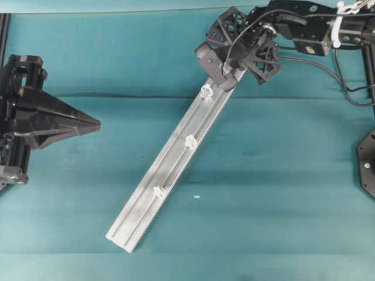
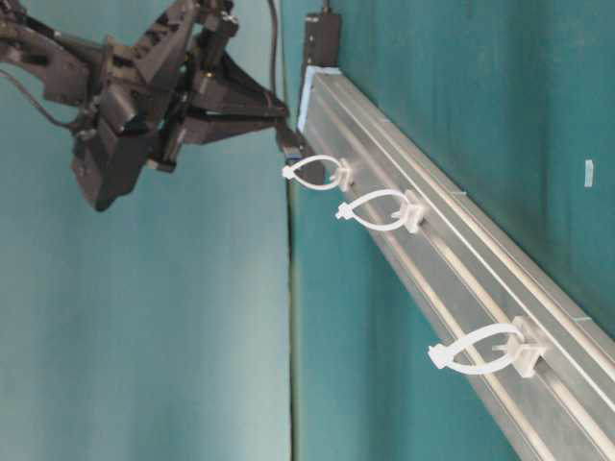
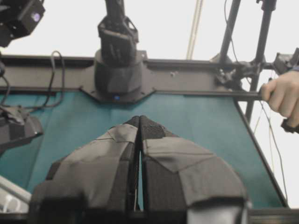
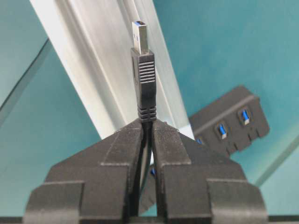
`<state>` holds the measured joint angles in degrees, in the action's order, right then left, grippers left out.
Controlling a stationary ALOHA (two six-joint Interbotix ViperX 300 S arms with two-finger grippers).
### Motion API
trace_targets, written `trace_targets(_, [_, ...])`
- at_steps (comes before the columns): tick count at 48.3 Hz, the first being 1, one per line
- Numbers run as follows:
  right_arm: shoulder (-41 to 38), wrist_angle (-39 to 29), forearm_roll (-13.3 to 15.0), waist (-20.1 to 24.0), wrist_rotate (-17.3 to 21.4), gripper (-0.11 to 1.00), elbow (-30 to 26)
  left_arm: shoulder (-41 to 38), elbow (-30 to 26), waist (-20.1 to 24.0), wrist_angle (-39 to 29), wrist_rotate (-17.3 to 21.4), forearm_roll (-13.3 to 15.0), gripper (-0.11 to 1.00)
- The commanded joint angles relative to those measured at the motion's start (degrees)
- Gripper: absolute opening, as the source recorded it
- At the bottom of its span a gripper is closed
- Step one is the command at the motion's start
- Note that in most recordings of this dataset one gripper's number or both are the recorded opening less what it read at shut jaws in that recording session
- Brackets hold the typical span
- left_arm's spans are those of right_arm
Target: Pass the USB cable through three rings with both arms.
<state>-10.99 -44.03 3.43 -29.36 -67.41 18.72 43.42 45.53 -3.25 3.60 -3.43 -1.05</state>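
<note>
Three rings (image 1: 191,141) wait unthreaded; right gripper (image 4: 147,122) jaws clench the USB cable (image 4: 144,77), plug forward for threading; left gripper (image 1: 94,124) jaws shut, empty.

We are looking at a robotics lab bench. A teal cloth (image 1: 281,175) covers the table, and a black arm base (image 3: 119,70) is bolted to a dark frame (image 3: 187,77) along its far edge. Behind it stand black tripod poles (image 3: 261,56) and clamps, loose cables (image 3: 56,74) trail across the frame, and a person's hand (image 3: 282,95) grips a bar at the side.
</note>
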Motion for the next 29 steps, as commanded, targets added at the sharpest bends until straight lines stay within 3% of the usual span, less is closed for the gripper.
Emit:
trace_targets(1, [-0.5, 0.5, -0.6, 0.7, -0.7, 0.07, -0.3, 0.1, -1.6, 0.3, 0.4, -0.1, -0.1, -0.01])
trace_targets(29, [-1.6, 2.8, -1.7, 4.0, -0.8, 0.07, -0.2, 0.1, -1.6, 1.2, 0.3, 0.0, -0.1, -0.01])
